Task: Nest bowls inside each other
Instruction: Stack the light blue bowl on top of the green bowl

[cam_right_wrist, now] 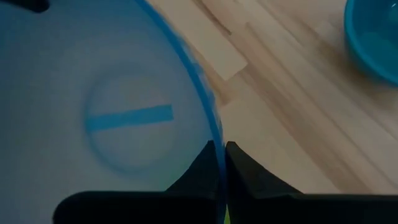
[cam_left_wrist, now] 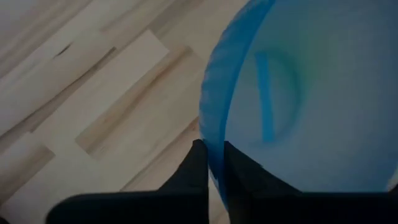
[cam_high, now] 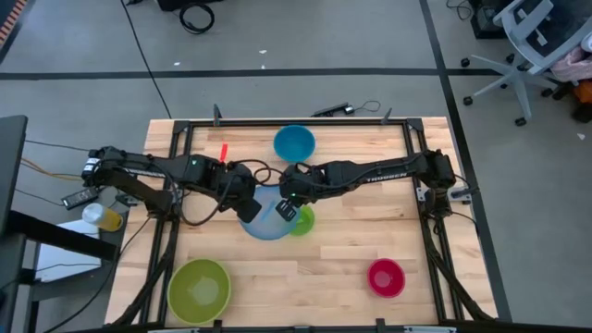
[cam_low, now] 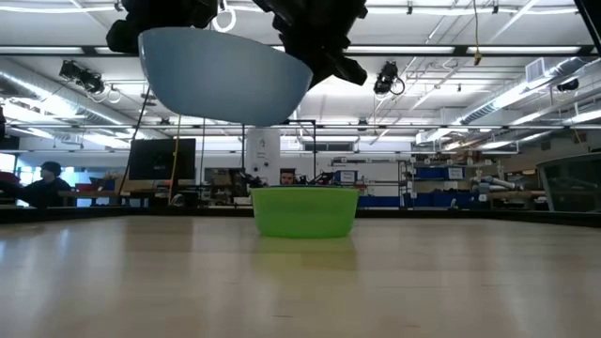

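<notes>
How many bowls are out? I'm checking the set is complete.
5: blue bowl at the far edge, light blue bowl lifted mid-table, green bowl beside it, yellow-green bowl near left, red bowl near right.

Red marker-ish thing is attached to the left arm; office chair off past the far right corner; people at desks way back.
</notes>
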Action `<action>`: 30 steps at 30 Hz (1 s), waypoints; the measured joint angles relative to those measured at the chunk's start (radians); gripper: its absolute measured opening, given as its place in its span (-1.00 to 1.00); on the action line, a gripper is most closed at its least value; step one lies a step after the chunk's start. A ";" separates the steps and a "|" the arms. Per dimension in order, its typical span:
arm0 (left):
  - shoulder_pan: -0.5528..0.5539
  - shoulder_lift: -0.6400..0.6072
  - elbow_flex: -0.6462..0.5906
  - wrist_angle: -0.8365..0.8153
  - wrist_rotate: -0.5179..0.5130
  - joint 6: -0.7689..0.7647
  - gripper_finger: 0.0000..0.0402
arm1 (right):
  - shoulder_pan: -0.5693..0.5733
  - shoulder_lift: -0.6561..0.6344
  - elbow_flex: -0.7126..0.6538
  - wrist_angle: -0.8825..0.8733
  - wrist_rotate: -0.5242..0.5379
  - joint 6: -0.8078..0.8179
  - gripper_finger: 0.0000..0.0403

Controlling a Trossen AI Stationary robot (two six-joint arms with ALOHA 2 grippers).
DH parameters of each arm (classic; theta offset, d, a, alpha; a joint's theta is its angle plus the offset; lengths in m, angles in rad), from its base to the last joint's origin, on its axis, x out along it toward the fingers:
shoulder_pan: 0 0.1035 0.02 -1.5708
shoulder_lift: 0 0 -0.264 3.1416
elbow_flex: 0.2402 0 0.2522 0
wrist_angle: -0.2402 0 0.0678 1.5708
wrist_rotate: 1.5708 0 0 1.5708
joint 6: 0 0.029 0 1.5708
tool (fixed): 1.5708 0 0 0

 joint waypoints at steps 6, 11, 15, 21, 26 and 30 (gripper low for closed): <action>0.000 -0.001 -0.001 -0.039 0.044 0.064 -0.97 | 0.011 -0.004 0.000 0.029 -0.031 0.004 -0.64; -0.023 -0.003 0.000 -0.070 0.077 0.122 -0.97 | 0.003 -0.043 0.000 0.061 -0.118 -0.001 -0.27; -0.068 -0.025 0.001 -0.091 0.139 0.161 -0.98 | 0.002 -0.118 -0.002 0.053 -0.144 -0.018 0.00; -0.221 -0.088 -0.001 -0.147 0.157 0.158 -0.98 | 0.000 -0.261 -0.001 -0.016 -0.043 -0.035 0.17; -0.427 -0.095 -0.002 -0.150 0.155 0.163 -0.98 | -0.005 -0.364 -0.001 -0.113 0.072 -0.041 0.17; -0.588 -0.074 -0.007 -0.136 0.143 0.157 -0.98 | -0.008 -0.406 -0.001 -0.195 0.150 -0.031 0.17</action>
